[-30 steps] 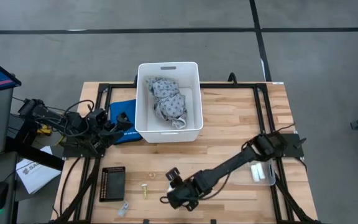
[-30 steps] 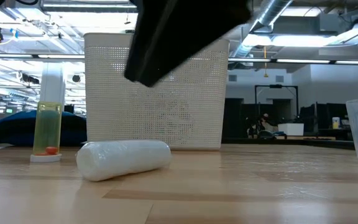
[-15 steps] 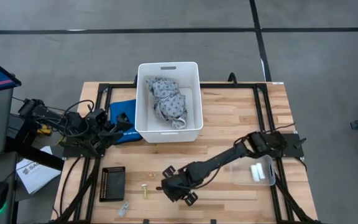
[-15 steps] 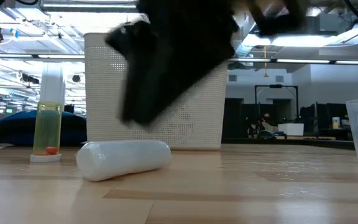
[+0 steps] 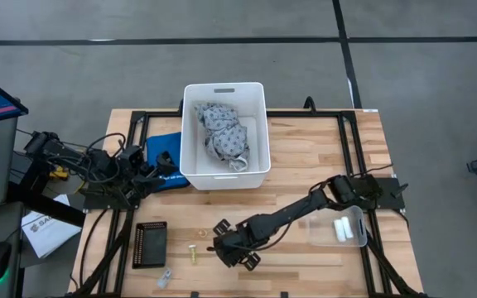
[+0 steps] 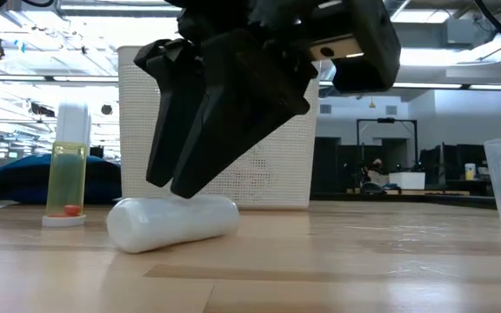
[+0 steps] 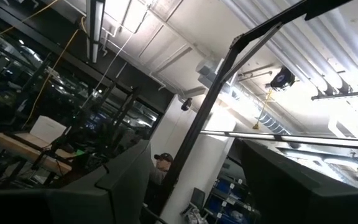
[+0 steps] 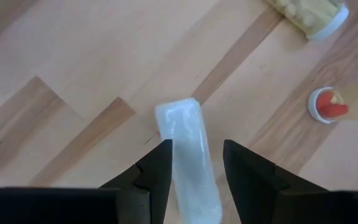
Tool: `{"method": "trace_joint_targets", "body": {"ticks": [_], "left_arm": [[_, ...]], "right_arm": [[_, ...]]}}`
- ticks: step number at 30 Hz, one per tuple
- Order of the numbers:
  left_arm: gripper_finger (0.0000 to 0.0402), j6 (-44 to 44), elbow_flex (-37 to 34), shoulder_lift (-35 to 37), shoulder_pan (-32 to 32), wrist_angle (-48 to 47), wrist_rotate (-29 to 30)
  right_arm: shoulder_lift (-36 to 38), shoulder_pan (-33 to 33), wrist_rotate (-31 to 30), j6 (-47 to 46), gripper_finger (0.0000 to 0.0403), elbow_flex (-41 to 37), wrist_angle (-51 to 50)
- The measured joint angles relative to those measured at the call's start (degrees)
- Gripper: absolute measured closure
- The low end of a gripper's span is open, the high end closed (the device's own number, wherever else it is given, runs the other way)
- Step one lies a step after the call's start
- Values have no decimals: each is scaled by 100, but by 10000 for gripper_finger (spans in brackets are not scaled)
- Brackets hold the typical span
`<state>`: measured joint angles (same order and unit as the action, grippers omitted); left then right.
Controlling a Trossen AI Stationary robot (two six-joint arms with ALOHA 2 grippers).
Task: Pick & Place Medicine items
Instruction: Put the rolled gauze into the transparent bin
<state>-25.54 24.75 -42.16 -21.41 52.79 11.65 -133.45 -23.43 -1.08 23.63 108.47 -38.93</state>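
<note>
Left gripper [image 5: 162, 157] parked at the table's left edge beside the white bin [image 5: 224, 93]; its fingers are part open. Right gripper [image 6: 174, 184] down over a white medicine cylinder [image 6: 174, 223] lying on its side near the front edge, fingers spread narrowly, one to each side, not yet closed on it. Wrist view shows the cylinder [image 8: 188, 163] running lengthwise between the fingers [image 8: 156, 173] with little clearance. Risk, as I judge it: a smooth round body on bare wood may roll or squirt out if one finger touches first or the close lands off-centre; a nudge could send it toward the clear yellow vial [image 6: 68, 176] standing upright to its left, or the capped vial of yellow pieces nearby. Two more cylinders [image 5: 345, 229] sit in a clear tray at the right. Surface: pale butcher-block table [image 5: 305, 157] on a black frame. Room: grey floor, open ceiling with strip lights and ducts.
</note>
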Motion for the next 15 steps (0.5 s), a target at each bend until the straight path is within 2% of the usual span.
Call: {"method": "trace_joint_targets", "body": {"ticks": [15], "left_arm": [[160, -4, 0, -3, -1, -37, -3]], "right_arm": [[0, 104, 267, -29, 264, -383, 182]]}}
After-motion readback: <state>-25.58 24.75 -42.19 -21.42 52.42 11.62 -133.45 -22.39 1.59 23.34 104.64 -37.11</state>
